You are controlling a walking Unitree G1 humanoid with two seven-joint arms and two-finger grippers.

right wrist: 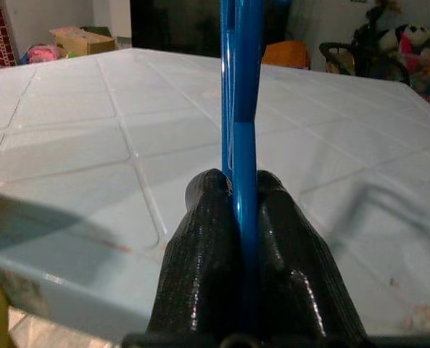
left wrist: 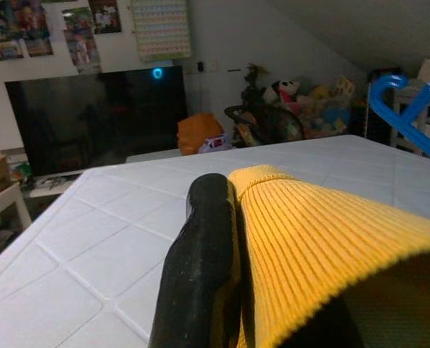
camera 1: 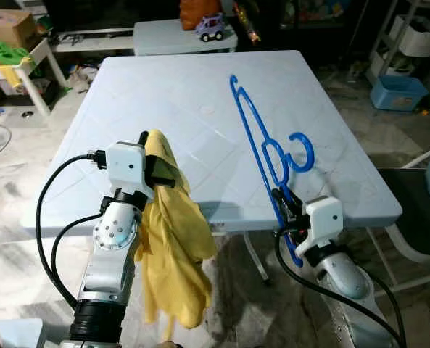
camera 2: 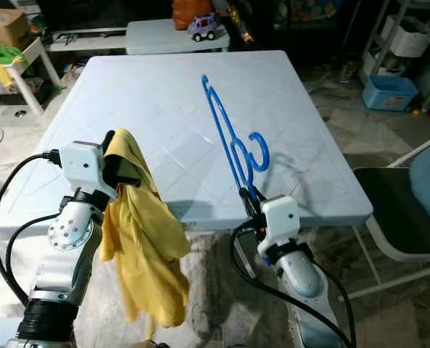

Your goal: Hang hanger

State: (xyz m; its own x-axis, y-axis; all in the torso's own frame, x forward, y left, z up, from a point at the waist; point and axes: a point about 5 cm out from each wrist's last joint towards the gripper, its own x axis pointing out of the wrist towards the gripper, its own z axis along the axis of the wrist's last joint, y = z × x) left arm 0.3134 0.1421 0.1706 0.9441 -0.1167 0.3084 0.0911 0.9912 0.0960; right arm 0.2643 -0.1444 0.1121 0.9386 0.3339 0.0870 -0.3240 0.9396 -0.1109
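A blue plastic hanger (camera 1: pixel 262 148) stands on edge over the pale blue table (camera 1: pixel 200 94), its hook curling right. My right gripper (camera 1: pixel 281 197) is shut on the hanger's near end at the table's front edge; the wrist view shows both black fingers (right wrist: pixel 200 246) pinching the blue bar (right wrist: pixel 240 109). My left gripper (camera 1: pixel 151 170) holds a yellow knitted garment (camera 1: pixel 172 239) that hangs down past the table's front edge. In the left wrist view one black finger (left wrist: pixel 200 261) presses against the ribbed yellow cloth (left wrist: pixel 323 246).
A second small table (camera 1: pixel 185 32) with a toy car (camera 1: pixel 210 27) stands behind. A white shelf with boxes is at far left (camera 1: pixel 19 65), a blue bin (camera 1: pixel 397 92) at far right, and a chair (camera 1: pixel 418 210) beside the table's right front corner.
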